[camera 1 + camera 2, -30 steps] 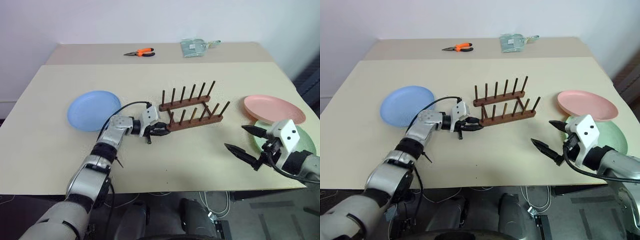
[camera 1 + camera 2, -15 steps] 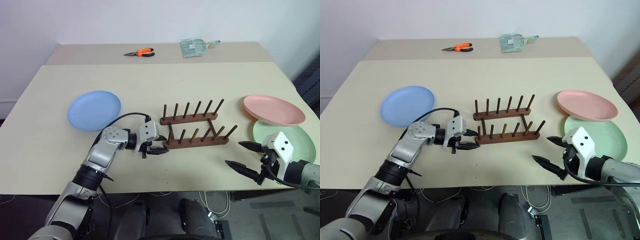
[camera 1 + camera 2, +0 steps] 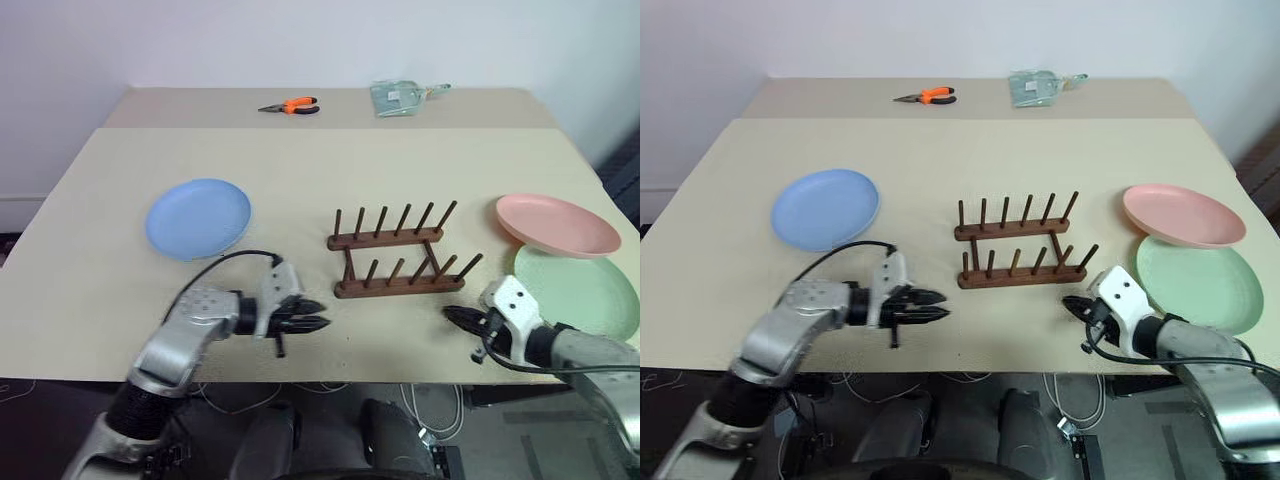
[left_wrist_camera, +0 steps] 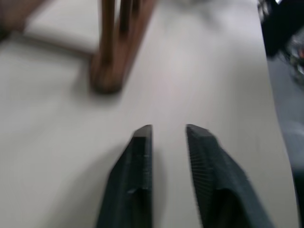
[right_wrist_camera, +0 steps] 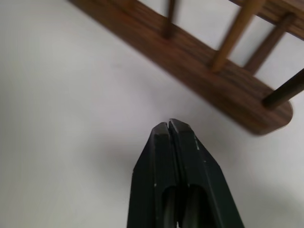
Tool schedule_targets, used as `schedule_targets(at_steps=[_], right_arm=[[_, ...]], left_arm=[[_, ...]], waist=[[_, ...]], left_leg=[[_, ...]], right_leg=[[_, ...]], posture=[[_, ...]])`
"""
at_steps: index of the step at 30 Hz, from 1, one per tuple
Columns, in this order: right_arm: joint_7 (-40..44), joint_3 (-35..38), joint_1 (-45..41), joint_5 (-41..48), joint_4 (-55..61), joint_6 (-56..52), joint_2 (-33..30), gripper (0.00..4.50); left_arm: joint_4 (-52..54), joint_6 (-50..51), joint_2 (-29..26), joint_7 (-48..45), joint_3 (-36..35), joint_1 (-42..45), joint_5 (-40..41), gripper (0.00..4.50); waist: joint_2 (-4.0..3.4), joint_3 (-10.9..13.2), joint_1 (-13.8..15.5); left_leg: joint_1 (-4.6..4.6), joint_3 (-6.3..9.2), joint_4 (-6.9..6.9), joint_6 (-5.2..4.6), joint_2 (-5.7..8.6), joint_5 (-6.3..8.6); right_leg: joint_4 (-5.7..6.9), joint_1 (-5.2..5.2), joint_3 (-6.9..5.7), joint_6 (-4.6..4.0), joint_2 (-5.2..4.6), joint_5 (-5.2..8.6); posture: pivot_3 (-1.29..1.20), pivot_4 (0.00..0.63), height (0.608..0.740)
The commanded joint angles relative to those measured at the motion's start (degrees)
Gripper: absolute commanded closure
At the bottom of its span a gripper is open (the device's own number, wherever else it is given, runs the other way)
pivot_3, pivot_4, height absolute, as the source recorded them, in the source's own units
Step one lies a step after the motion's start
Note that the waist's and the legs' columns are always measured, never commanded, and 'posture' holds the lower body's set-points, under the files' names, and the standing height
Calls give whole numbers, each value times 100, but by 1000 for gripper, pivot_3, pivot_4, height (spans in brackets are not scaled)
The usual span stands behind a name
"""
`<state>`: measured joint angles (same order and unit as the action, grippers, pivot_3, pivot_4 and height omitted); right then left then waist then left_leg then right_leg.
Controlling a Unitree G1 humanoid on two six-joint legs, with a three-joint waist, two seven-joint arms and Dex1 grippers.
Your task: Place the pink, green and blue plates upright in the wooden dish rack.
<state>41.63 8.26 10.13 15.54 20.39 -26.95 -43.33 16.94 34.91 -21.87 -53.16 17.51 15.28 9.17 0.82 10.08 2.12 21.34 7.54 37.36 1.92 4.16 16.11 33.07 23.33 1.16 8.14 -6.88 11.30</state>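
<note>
Plates lie flat and unracked on the beige table [image 3: 330,150]: the round light blue plate [image 3: 198,217] at left centre of the head view, the salmon pink plate [image 3: 556,224] at the right edge, its near rim overlapping the pale mint green plate [image 3: 583,293] just below it. Between them, at mid-frame, stands the small dark brown wooden dish rack [image 3: 394,256], two rails of upright pegs, all slots empty. Against the frame of a second ago the rack sits lower and further right on the table, well apart from the left gripper [image 3: 315,323], which then had its tips at the rack's left end; that gripper now hovers at lower left of centre, pulled back toward the near table edge, pointing right at the rack with its two black fingers [image 4: 137,161] a narrow gap apart and holding nothing. The right gripper [image 3: 452,316], a second ago spread wide beside the green plate, has dropped to the lower right of the frame just off the rack's near right corner, its fingers [image 5: 164,142] pressed together on nothing, tips close to the near rail's end but not touching it. Orange-handled pliers [image 3: 290,105] and a clear plastic packet [image 3: 398,97] rest on the far table at the top of the frame, unchanged apart from a slight shift of the whole view
</note>
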Motion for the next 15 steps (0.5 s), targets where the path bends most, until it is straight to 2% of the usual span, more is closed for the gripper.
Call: schedule_targets(at_steps=[1,7,15], right_arm=[[-361,-173,-291,-427,-406,310,167,4500],[-869,-562,-1253,-935,-1141,512,551,4500],[-1391,-861,-2736,-1503,-2630,1022,940,4500]], left_arm=[[-359,229,447,1015,280,296,-509,3210],[-1455,187,1085,2403,90,715,-1021,3210],[-2193,-281,1072,2802,-222,1031,-943,3210]], waist=[[0,-3,-6],[1,-13,-61],[-4,-20,-180]], left_leg=[[-6,-5,-4,0,1,0],[-18,-5,-5,1,-1,-2],[-41,-5,-16,4,-1,-5]], right_leg=[[3,-1,1,1,1,-1],[11,-4,1,0,8,-3],[21,-13,1,6,11,-14]], posture=[[0,150,740],[0,150,740],[0,150,740]])
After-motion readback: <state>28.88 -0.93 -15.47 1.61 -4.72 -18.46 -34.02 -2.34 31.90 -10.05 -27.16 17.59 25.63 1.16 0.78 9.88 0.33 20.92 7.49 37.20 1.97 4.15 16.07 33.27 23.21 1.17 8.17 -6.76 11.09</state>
